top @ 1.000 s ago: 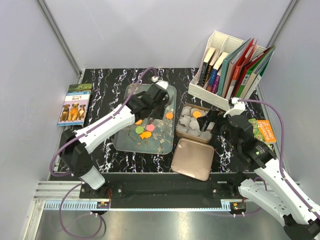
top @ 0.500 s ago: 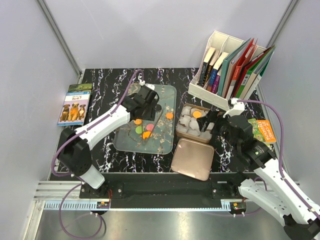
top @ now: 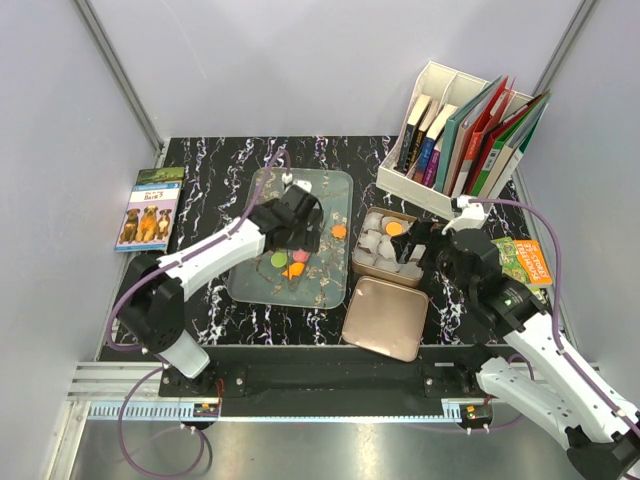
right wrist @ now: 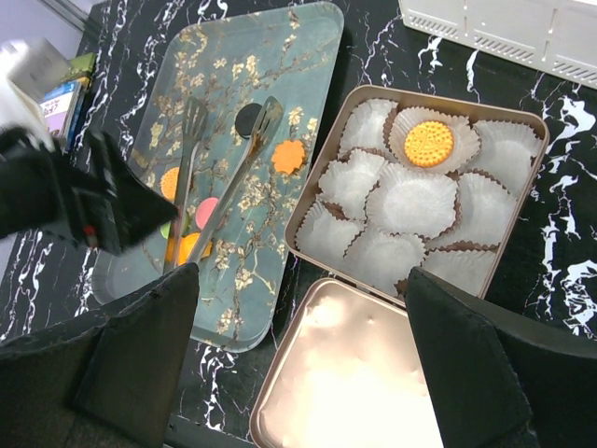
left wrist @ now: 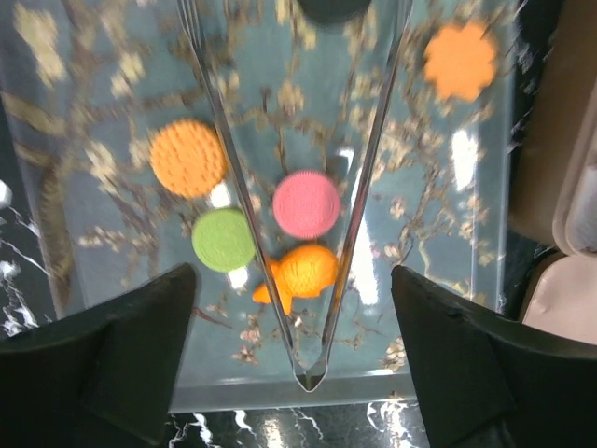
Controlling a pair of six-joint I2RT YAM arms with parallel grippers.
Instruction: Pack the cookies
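Cookies: six lie loose on the blue-green glass tray with the blossom pattern [right wrist: 298,37], and a seventh is packed. Near half of tray, close together: round orange ridged cookie [left wrist: 187,157], round green cookie [left wrist: 224,239] just near of it, round pink cookie [left wrist: 306,203], and orange fish-shaped cookie [left wrist: 300,271] touching or almost touching the pink one. Orange flower-shaped cookie [left wrist: 459,60] sits apart, toward the tray's right edge. Round black cookie [left wrist: 334,7] is at mid-tray, between the tips of the metal tongs [right wrist: 237,173]. The tongs lie flat on the tray, arms spread, hinge at the near edge; pink and fish cookies lie between the arms, orange and green outside the left arm. The packed one, a round yellow-orange cookie [right wrist: 428,142], sits in a white pleated paper cup [right wrist: 410,201] at the far side of the open tan rectangular tin [right wrist: 536,121]; the other cups show no cookie. The tin's rose-gold lid [right wrist: 354,373] lies just near of the tin. Left gripper [left wrist: 291,280] hangs over the near cookie cluster, fingers spread wide, holding nothing. Right gripper [right wrist: 300,280] is above the tin and lid, also spread wide and empty. All on a black marble-veined table [top: 200,160]; white file box of books [top: 430,130] far right.
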